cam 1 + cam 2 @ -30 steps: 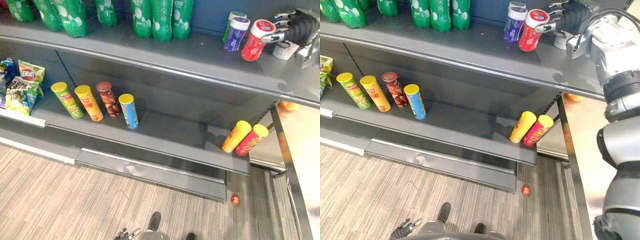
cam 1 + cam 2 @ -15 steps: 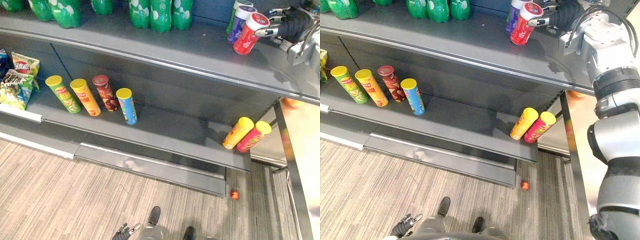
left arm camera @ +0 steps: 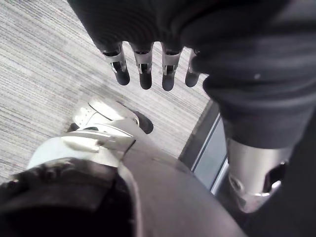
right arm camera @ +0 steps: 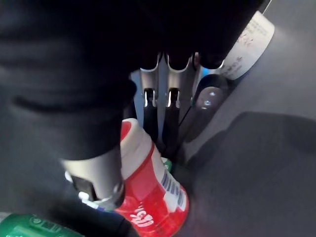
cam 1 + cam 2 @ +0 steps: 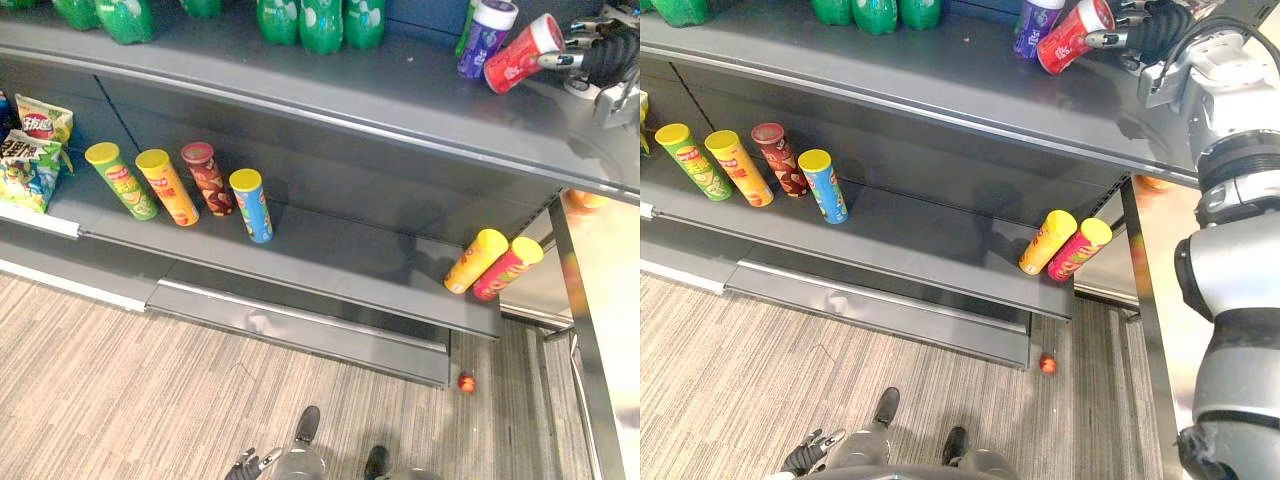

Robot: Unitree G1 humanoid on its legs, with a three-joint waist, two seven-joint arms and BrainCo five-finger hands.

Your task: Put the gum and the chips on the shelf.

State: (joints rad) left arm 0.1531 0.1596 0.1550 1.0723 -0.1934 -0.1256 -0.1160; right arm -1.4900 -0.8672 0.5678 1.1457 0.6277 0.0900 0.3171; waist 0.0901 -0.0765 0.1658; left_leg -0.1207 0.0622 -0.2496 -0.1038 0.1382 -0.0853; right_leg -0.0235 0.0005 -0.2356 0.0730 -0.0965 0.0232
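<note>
The red gum bottle (image 5: 522, 53) is on the top shelf (image 5: 330, 90) near its right end, tipped steeply over with its white lid towards the right hand (image 5: 600, 55). That hand is clamped on it. The right wrist view shows what the eye views cannot: the thumb (image 4: 94, 182) lies against one side of the bottle and the fingers (image 4: 168, 108) reach down behind the other. There are four gum bottles in all. The purple gum bottle (image 5: 487, 25) stands just beside the red one, and a green gum bottle (image 5: 464, 28) is half hidden behind that. A white gum bottle stands on the shelf beyond the fingers. There are six chips cans on the middle shelf (image 5: 340, 260). Four are in a row towards the left: a green can (image 5: 120, 180), an orange can (image 5: 166, 186), a dark red can (image 5: 205, 178) and a blue can (image 5: 251, 204). At the right end, well apart from them, a yellow can (image 5: 475, 260) and a pink can (image 5: 507, 267) lean side by side. The left eye view takes in bags of chips (image 5: 30, 150) at the shelf's left end, though I cannot tell how many. Green soda bottles (image 5: 320, 20) line the back of the top shelf, cut off above and too many to count surely. One small red ball (image 5: 1048, 363) lies on the floor (image 5: 120, 390). The left hand (image 3: 143, 69) hangs low over the floor, its fingers straight and apart, holding nothing.
</note>
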